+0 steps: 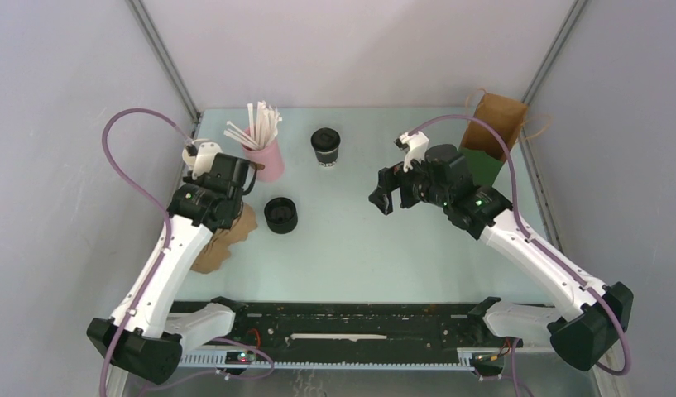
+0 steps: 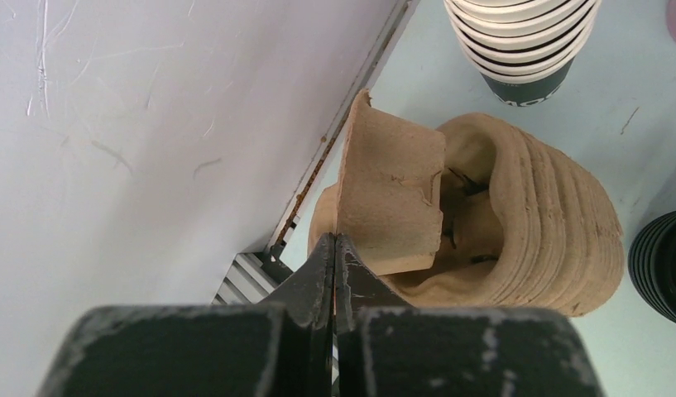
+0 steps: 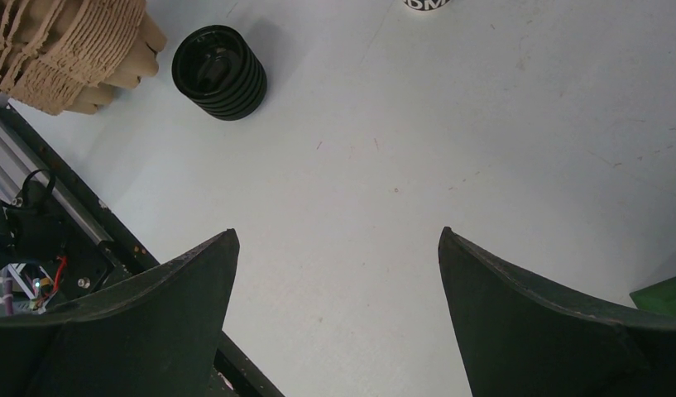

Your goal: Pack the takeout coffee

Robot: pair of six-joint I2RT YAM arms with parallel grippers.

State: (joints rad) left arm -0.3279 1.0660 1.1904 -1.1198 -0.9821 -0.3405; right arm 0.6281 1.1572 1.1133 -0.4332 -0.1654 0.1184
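Note:
The takeout coffee, a small dark cup with a black lid, stands upright at the back middle of the table. Only its printed base shows at the top edge of the right wrist view. My right gripper hangs open over bare table to the right of the cup, holding nothing. At the left, my left gripper is shut on the thin edge of a brown cardboard cup carrier. That carrier is tilted up off the stack of carriers.
A brown paper bag stands open at the back right with a green panel at its foot. A squat stack of black lids sits left of centre. A pink cup of stirrers and stacked lidless cups are at the back left.

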